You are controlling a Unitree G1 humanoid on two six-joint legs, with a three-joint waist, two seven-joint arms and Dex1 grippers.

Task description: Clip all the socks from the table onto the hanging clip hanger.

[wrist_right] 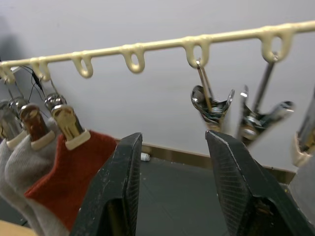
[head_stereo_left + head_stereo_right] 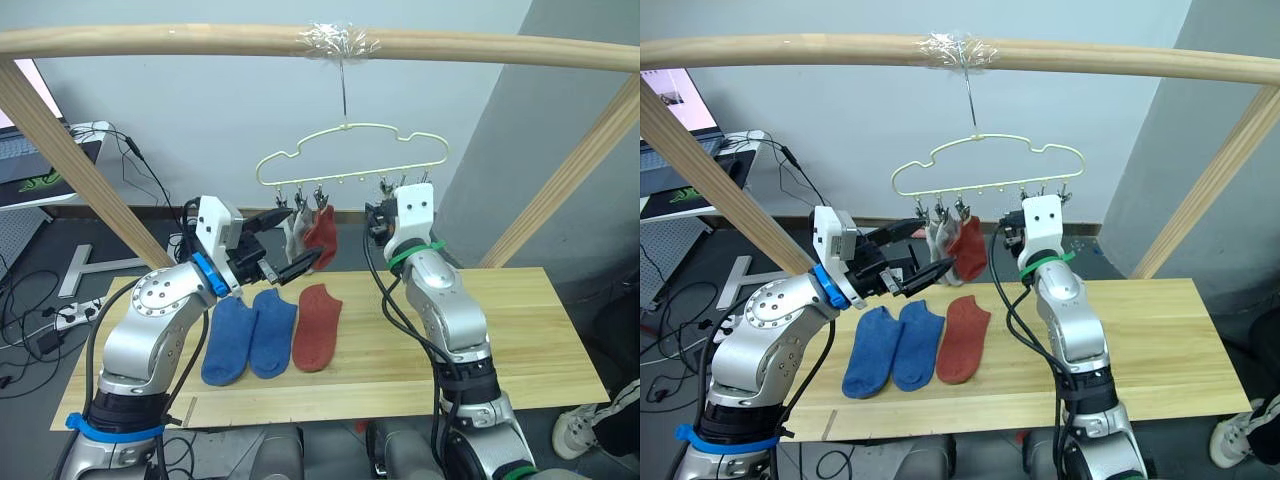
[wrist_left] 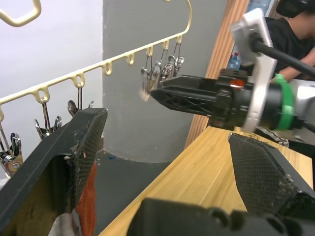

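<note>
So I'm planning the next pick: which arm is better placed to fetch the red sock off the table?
Probably the left. Its open, empty pincer is up beside the hung socks, while the right pincer is raised at the clip hanger.

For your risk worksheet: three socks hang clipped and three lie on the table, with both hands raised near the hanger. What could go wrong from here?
1. The clip hanger hangs by one thin hook, so a nudge from the right hand, open beside the empty clips, might set it swinging.
2. The left hand, open close to the hung rust-red sock, might snag it loose.
</note>
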